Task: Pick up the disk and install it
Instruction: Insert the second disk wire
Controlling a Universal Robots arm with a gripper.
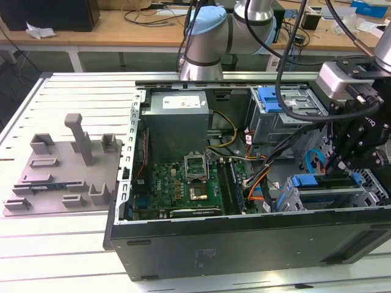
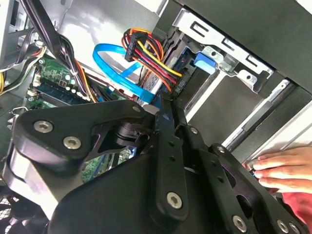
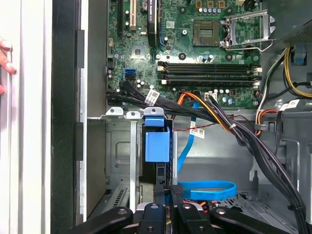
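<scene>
Surface (image 1: 61,256): pale slatted metal, carrying an open PC case (image 1: 244,244) lying on its side. Grey plate w/ upright posts (image 1: 61,171) sits on the slats at the exterior view's left, just beside the case. Room behind: wooden bench (image 1: 122,27) w/ loose cables and clutter.

Exterior view gives the whole layout. Green circuit board (image 1: 183,183) is mid-case, grey power box (image 1: 177,119) behind it, and a metal cage w/ blue latch (image 1: 272,97) sits at the far side. My arm comes in from the exterior view's right and my hand (image 1: 341,174) is down over the near drive cage (image 1: 366,189).

First wrist view looks straight down past my fingertips (image 3: 176,190) into that cage. It shows the board's empty CPU socket (image 3: 207,31), black cable runs and a flat blue cable (image 3: 209,189) looped on the case floor. A person's fingers (image 3: 6,58) are on the slats beside the case there. Second wrist view is mostly the back of my hand, plus a red/yellow/orange wire bundle (image 2: 146,48) and the person's fingers (image 2: 287,168) again.

Disk (image 1: 324,183) is in the near cage, standing on edge in its slot. Long axis runs along the exterior view's left-right, w/ the blue carrier end (image 3: 157,144) pointing toward the board. My fingertips straddle its thin top edge, close together; can't tell if the pads actually press it.
</scene>
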